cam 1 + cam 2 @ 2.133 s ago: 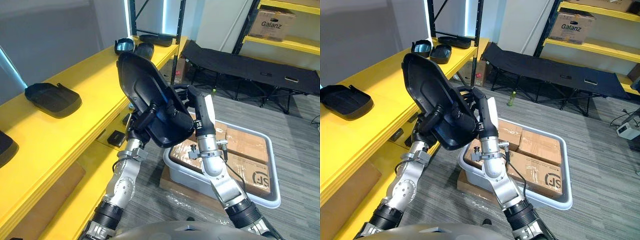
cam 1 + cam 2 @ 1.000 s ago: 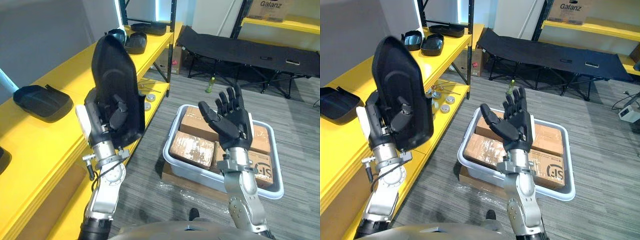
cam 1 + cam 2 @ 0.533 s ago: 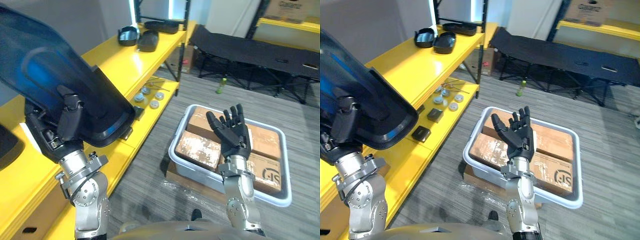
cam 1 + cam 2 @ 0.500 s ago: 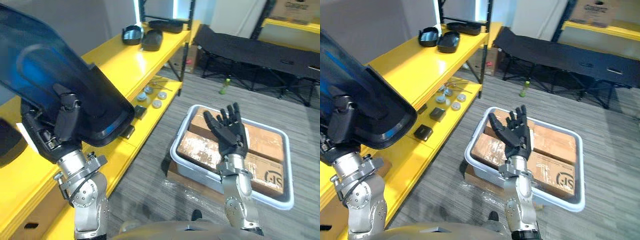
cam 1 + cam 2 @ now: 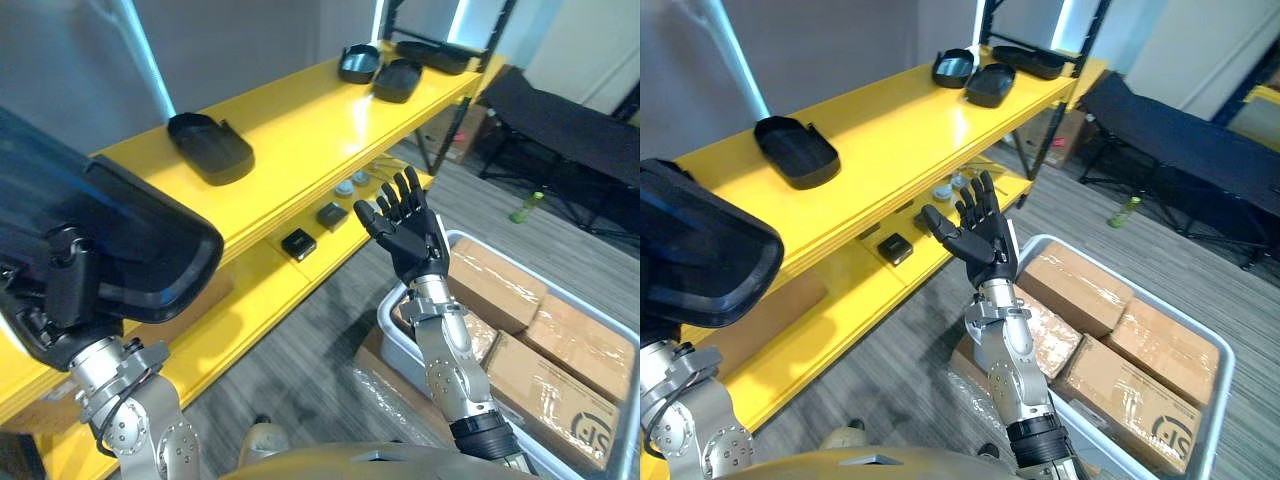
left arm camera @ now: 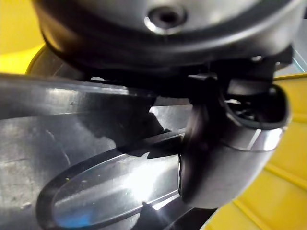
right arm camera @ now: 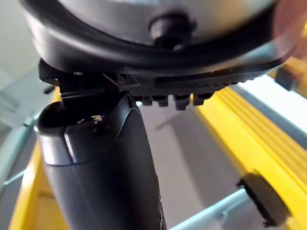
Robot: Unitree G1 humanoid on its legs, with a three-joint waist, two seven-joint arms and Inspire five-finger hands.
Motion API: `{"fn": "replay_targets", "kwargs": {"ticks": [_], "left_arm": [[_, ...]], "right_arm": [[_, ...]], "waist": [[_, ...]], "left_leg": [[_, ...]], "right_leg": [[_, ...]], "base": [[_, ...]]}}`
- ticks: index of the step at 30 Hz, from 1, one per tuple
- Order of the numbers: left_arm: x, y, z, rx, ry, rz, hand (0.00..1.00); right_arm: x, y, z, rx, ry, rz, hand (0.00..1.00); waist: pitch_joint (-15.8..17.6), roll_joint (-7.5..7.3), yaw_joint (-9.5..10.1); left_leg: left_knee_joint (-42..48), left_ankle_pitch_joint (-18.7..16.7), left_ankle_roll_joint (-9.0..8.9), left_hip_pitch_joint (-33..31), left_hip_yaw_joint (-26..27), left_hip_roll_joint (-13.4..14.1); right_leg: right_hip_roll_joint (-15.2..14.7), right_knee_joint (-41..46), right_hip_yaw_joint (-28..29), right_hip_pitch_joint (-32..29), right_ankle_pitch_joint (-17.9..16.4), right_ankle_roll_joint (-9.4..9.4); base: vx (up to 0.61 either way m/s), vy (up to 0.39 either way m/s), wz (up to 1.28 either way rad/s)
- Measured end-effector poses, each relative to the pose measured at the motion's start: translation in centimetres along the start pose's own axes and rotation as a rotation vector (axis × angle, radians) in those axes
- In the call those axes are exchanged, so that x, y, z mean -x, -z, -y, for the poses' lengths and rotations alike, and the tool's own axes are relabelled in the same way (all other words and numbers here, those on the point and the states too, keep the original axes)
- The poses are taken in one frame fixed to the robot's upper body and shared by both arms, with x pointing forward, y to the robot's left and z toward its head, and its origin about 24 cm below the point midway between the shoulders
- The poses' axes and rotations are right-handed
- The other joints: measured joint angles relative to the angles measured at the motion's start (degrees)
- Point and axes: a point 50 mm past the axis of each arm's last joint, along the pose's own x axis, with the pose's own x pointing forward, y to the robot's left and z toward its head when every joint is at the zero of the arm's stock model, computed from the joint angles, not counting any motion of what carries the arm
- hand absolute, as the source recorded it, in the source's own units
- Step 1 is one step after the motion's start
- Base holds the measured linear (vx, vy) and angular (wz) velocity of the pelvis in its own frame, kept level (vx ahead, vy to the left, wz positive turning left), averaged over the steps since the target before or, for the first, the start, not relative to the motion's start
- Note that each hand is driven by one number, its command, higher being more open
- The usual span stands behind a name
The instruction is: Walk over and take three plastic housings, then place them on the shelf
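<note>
Bright, even light fills the room around the yellow shelf (image 5: pixel 300 130). Its top board carries a pale patch of glare towards its far end, just short of the glowing white light strips (image 5: pixel 383 20) that stand behind it. Beneath the top board, the lower level lies in soft shadow. At the shelf's near end the glossy plastic housing (image 5: pixel 110 230) picks up a blue gleam, and the left wrist view shows a hard white highlight on it (image 6: pixel 139 179).
</note>
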Motion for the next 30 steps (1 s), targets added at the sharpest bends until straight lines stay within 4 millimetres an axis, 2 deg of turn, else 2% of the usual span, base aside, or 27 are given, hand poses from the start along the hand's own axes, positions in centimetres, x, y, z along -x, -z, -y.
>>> {"fn": "replay_targets", "kwargs": {"ticks": [1, 2, 3, 4, 5, 6, 7, 9, 10, 14, 20, 21, 25, 27, 28, 29, 30], "left_arm": [[0.1, 0.1, 0.3, 0.006, 0.027, -0.007, 0.00], [0.2, 0.2, 0.6, 0.011, 0.068, -0.013, 0.00], [0.2, 0.2, 0.7, 0.013, 0.094, -0.014, 0.00], [0.2, 0.2, 0.8, 0.015, 0.105, -0.015, 0.00], [0.2, 0.3, 0.8, 0.034, 0.123, -0.022, 0.00], [0.2, 0.4, 0.9, 0.045, 0.144, -0.028, 0.00], [0.2, 0.5, 0.9, 0.046, 0.158, -0.030, 0.00], [0.2, 0.8, 1.4, 0.047, 0.227, -0.043, 0.00], [0.3, 0.9, 1.5, 0.049, 0.238, -0.044, 0.00], [0.6, 1.4, 2.7, 0.070, 0.297, -0.056, 0.00], [0.6, 1.5, 2.6, 0.033, 0.225, -0.058, 0.00], [0.6, 1.4, 2.4, 0.014, 0.214, -0.052, 0.00], [0.4, 0.7, 1.2, -0.087, 0.170, -0.015, 0.00], [0.2, 0.2, 0.4, -0.129, 0.109, 0.017, 0.00], [0.1, 0.1, 0.3, -0.145, 0.092, 0.030, 0.00], [0.0, -0.4, 0.2, -0.161, 0.066, 0.058, 0.00], [-0.2, -0.9, 0.2, -0.185, 0.058, 0.086, 0.00]], "right_arm": [[0.3, 0.1, 0.3, 0.015, 0.012, -0.011, 1.00], [0.8, 0.4, 0.9, 0.048, 0.032, -0.033, 1.00], [1.1, 0.9, 1.1, 0.047, 0.043, -0.058, 1.00], [1.2, 1.2, 1.1, 0.041, 0.047, -0.065, 1.00], [1.5, 1.4, 1.1, 0.030, 0.056, -0.071, 1.00], [1.8, 1.5, 1.3, 0.027, 0.069, -0.071, 1.00], [2.0, 1.5, 1.5, 0.025, 0.078, -0.068, 1.00], [2.9, 1.2, 2.2, -0.021, 0.126, -0.038, 1.00], [3.1, 1.1, 2.4, -0.024, 0.137, -0.030, 1.00], [3.3, 0.4, 2.8, -0.004, 0.120, 0.020, 1.00], [2.0, -0.5, 0.9, 0.100, -0.070, 0.056, 1.00], [1.7, -0.5, 0.6, 0.098, -0.086, 0.062, 1.00], [1.5, -0.7, -0.3, 0.070, -0.115, 0.100, 1.00], [1.4, -0.7, -0.7, 0.063, -0.122, 0.126, 1.00], [1.4, -0.8, -0.8, 0.050, -0.121, 0.136, 1.00], [1.1, -1.1, -0.9, 0.008, -0.108, 0.163, 1.00], [1.1, -1.4, -0.8, -0.033, -0.079, 0.202, 1.00]], "waist": [[0.06, 0.31, -0.17], [0.20, 0.58, 0.57], [0.24, 0.52, 1.73], [0.32, 0.42, 2.02], [0.34, 0.38, 2.03], [0.35, 0.33, 1.65], [0.34, 0.31, 1.15], [0.21, -0.13, -0.28], [0.20, -0.13, -0.34], [0.32, 0.30, -0.47], [1.05, 1.11, 0.09], [1.50, 1.16, 0.36], [3.09, 1.03, 1.79], [3.48, 1.50, 2.57], [3.55, 1.55, 2.76], [4.01, 0.81, 2.96], [3.82, 0.23, 3.12]], "left_leg": [[-0.25, 1.23, -0.90, -0.30, 0.73, 0.20], [-1.42, 3.02, -3.31, -0.28, 0.33, -0.29], [-2.19, 3.41, -3.28, -0.30, -0.02, -0.95], [-2.26, 3.46, -3.21, -0.32, -0.16, -1.26], [-2.52, 3.52, -3.01, -0.29, -0.78, -1.98], [-3.19, 3.57, -2.30, 0.15, -1.62, -2.65], [-3.40, 3.70, -2.13, 0.21, -2.31, -3.01], [-4.29, 4.38, -1.72, 0.34, -4.36, -4.53], [-4.48, 4.57, -1.73, 0.44, -4.46, -4.77], [-4.89, 6.34, -1.83, 0.17, -3.96, -4.95], [-4.58, 6.19, -1.98, 0.18, -3.80, -4.20], [-3.69, 5.60, -1.92, 0.06, -3.64, -4.20], [7.00, -0.91, -1.49, -3.55, -3.62, -4.55], [16.80, -6.81, -0.92, -6.96, -3.63, -4.69], [19.49, -8.36, -0.53, -7.81, -3.57, -4.75], [24.35, -11.06, 0.85, -8.95, -2.29, -5.15], [26.69, -13.72, 4.05, -8.55, -0.42, -6.54]], "right_leg": [[-0.17, 0.01, -1.27, 0.46, 0.00, 0.22], [-0.62, 0.03, -2.45, 0.84, 0.48, 0.97], [-1.21, 0.34, -2.68, 0.77, 0.44, 1.01], [-1.64, 0.90, -2.70, 0.69, 0.13, 1.16], [-2.62, 3.14, -2.33, 0.46, -1.84, 1.59], [-3.70, 7.12, -0.24, -0.60, -4.96, 2.31], [-3.76, 9.15, 2.08, -1.30, -6.80, 2.18], [-4.04, 16.21, 9.72, -3.98, -12.75, 2.19], [-4.37, 17.26, 10.05, -4.32, -13.52, 2.41], [-4.58, 17.69, 8.85, -4.27, -13.45, 2.73], [-3.91, 18.01, 8.71, -4.31, -14.04, 1.86], [-4.05, 18.39, 8.73, -4.33, -14.21, 1.71], [-5.33, 21.59, 9.28, -4.52, -16.44, 2.25], [-6.60, 24.30, 9.58, -4.16, -18.40, 3.38], [-7.02, 24.99, 9.72, -3.96, -18.91, 3.67], [-7.95, 25.49, 9.47, -3.02, -19.66, 4.61], [-9.64, 25.00, 8.42, -0.29, -20.23, 5.54]], "base": [[0.01, 0.063, 1.25], [0.03, 0.103, 0.67], [0.03, 0.097, 0.41], [0.03, 0.081, 0.30], [0.03, 0.073, 0.36], [0.03, 0.082, 0.44], [-0.01, 0.033, 0.58], [-0.02, -0.026, 0.57], [-0.01, -0.042, 0.30], [0.00, -0.023, 0.16], [-0.02, -0.021, 0.00], [-0.06, 0.004, -0.06], [-0.04, 0.039, -0.04], [0.00, 0.111, -0.02], [0.03, 0.191, 0.05], [0.07, 0.227, 0.24], [0.12, 0.220, 0.34]]}}
